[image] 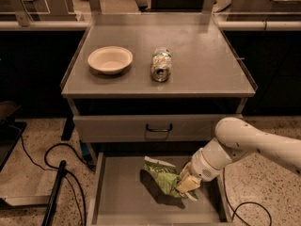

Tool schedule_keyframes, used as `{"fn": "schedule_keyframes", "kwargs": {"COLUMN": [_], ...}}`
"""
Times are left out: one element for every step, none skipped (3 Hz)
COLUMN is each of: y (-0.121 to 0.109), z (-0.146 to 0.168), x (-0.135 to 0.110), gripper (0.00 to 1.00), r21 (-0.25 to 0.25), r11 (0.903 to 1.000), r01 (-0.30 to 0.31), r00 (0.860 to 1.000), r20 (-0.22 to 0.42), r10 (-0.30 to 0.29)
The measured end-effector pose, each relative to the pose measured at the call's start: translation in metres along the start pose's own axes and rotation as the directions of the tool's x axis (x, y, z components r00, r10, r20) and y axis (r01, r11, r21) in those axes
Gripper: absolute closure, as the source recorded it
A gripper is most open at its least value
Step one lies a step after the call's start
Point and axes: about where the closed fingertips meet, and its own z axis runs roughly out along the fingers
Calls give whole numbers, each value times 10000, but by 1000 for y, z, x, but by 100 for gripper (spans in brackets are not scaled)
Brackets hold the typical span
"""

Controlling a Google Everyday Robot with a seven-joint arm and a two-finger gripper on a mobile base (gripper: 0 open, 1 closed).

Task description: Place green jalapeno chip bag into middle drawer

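Observation:
The green jalapeno chip bag is crinkled and hangs low over the floor of the open middle drawer, casting a shadow beneath it. My gripper, on a white arm coming in from the right, is shut on the bag's right edge inside the drawer, right of centre. The drawer is pulled out at the bottom of the view; its near edge is cut off by the frame.
On the cabinet top stand a cream bowl and a crushed shiny can. The upper drawer front with a black handle is shut. Black cables and a black rod lie on the floor at left.

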Motion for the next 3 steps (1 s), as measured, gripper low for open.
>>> {"fn": "schedule_keyframes", "kwargs": {"y": [-16, -38, -50], "z": [28, 53, 73], "x": [11, 24, 34], "gripper": [100, 100, 100], "r21": [234, 488, 650], "r11": [9982, 9908, 9830], "r01": [-545, -1259, -1715], "r00": [9981, 9901, 9833], "r20": [312, 693, 731], "r10": [538, 1224, 1667]}}
